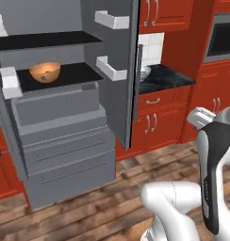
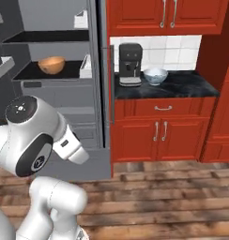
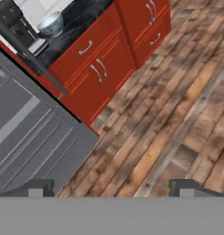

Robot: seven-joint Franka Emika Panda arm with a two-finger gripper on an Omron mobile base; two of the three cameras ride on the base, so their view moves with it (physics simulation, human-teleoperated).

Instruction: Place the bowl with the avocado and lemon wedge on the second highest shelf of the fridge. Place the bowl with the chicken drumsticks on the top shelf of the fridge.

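Your claw (image 3: 112,186) hangs empty, tips apart, aimed at the floor; the white bowl (image 3: 51,24) sits up-left on the tabletop, beside the fridge (image 3: 26,133).

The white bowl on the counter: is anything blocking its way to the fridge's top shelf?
Nothing visible does. The white bowl sits on the counter beside the coffee machine. The fridge door stands open, and the top shelf is bare. The orange bowl sits one shelf lower.
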